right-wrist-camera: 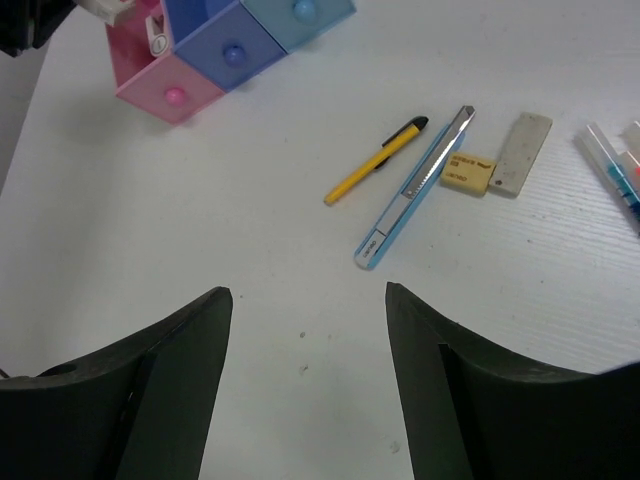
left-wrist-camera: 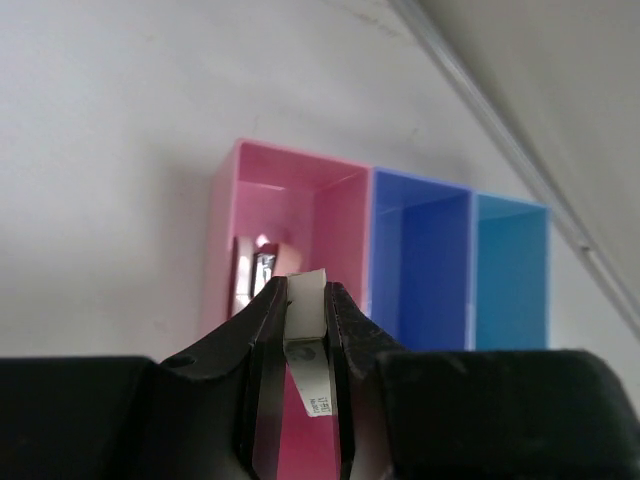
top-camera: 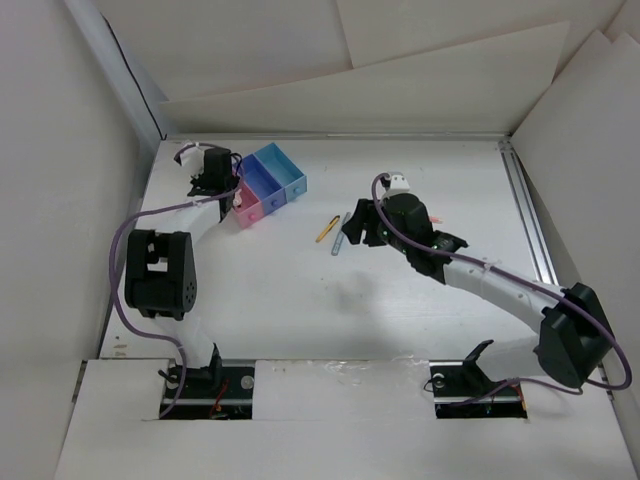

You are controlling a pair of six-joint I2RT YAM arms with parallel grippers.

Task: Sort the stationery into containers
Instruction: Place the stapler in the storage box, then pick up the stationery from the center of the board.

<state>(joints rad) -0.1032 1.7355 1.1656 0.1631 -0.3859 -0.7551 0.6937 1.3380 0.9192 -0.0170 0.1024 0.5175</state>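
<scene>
The containers stand joined in a row at the back left: pink [top-camera: 247,203], dark blue [top-camera: 265,180] and light blue [top-camera: 285,168]. My left gripper [left-wrist-camera: 303,290] hangs over the pink bin [left-wrist-camera: 290,200], shut on a small white eraser block [left-wrist-camera: 306,305]. A small item [left-wrist-camera: 262,270] lies inside that bin. My right gripper [right-wrist-camera: 308,290] is open and empty above bare table. Ahead of it lie a yellow pen [right-wrist-camera: 375,160], a pale blue-grey box cutter [right-wrist-camera: 415,185], a beige eraser [right-wrist-camera: 468,172] and a grey-white block [right-wrist-camera: 520,152]. In the top view the right gripper [top-camera: 352,228] is beside the yellow pen and the box cutter.
More pens [right-wrist-camera: 615,170] lie at the right edge of the right wrist view. White walls close in the table; a metal rail [top-camera: 528,215] runs along its right side. The left arm's elbow [top-camera: 158,272] stands at the left.
</scene>
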